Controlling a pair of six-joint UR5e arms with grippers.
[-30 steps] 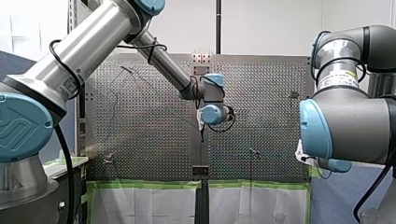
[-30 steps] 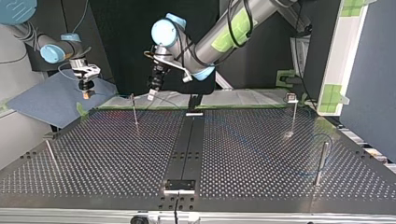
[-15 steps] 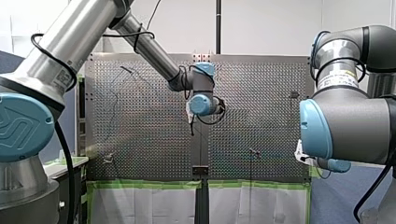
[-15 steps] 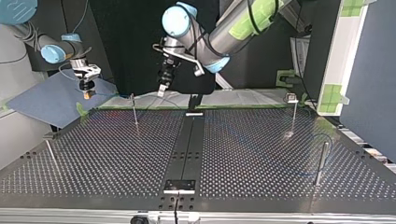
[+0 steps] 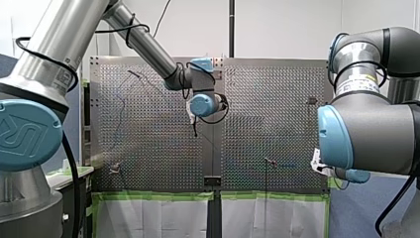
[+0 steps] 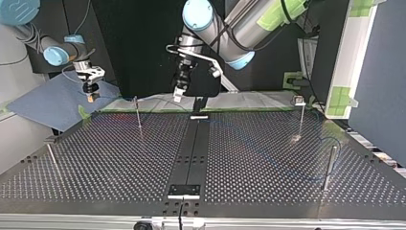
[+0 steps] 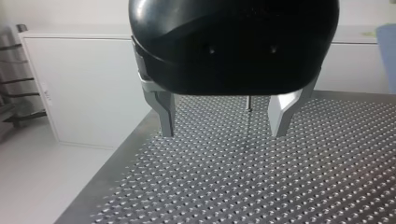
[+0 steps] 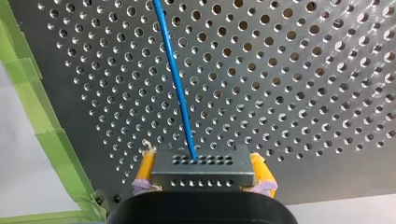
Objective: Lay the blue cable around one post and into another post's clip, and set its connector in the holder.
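In the right wrist view my right gripper [image 8: 203, 163] is shut with its yellow pads [image 8: 145, 167] on a grey connector block [image 8: 203, 173]. The blue cable [image 8: 175, 74] runs out of the block and away over the perforated plate. In the top view that gripper [image 6: 90, 97] hangs off the table's far left corner. My left gripper [image 7: 223, 133] is open with nothing between its metal fingers [image 7: 166, 116]. It hovers above the table's far edge near the middle [image 6: 177, 97], [image 5: 194, 133]. A faint loop of the cable [image 6: 331, 141] lies by the post [image 6: 329, 165] at the right.
Thin posts stand at the far left [image 6: 138, 115], the far right [image 6: 301, 117] and the near left [image 6: 51, 158]. A dark strip [image 6: 191, 148] runs down the table's middle, with a small bracket [image 6: 184, 190] at its near end. Green tape [image 8: 28, 93] lines the plate's edge.
My left arm has swung towards the top view's right and risen a little, its gripper still open. My right gripper has stayed where it was.
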